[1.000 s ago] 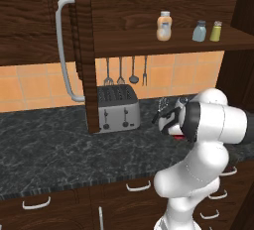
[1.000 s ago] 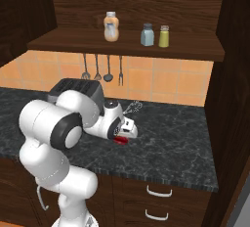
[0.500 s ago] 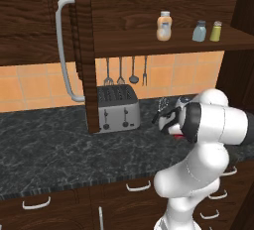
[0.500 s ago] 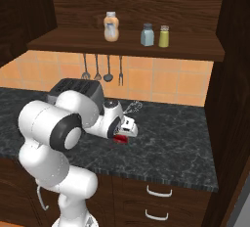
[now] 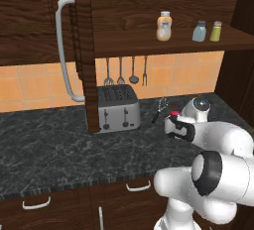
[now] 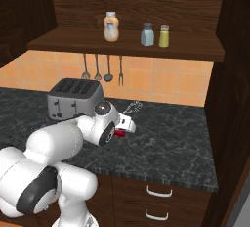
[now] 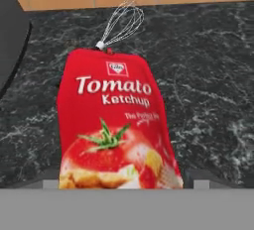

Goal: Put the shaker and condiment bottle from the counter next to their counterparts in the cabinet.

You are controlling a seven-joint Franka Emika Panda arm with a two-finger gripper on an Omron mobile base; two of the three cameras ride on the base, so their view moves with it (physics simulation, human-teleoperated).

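Counter (image 6: 176,143): black marble, whisk (image 7: 121,25) lying loose.
Bottle (image 7: 115,125): red ketchup, off the counter, held in the hand.
Gripper (image 5: 173,120): jaws closed on it, holding it.
Shaker (image 6: 147,34): shelved in cabinet (image 6: 127,45).

Orange tiled wall (image 5: 30,83), dark wood drawers (image 6: 161,199)

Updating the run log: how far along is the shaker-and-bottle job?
Done: blue-grey shaker already stands on the cabinet shelf beside the yellow-green shaker. In hand: the gripper holds the red condiment bottle, lifted off the counter. Left: carry it up and set it by the peach-orange bottle.
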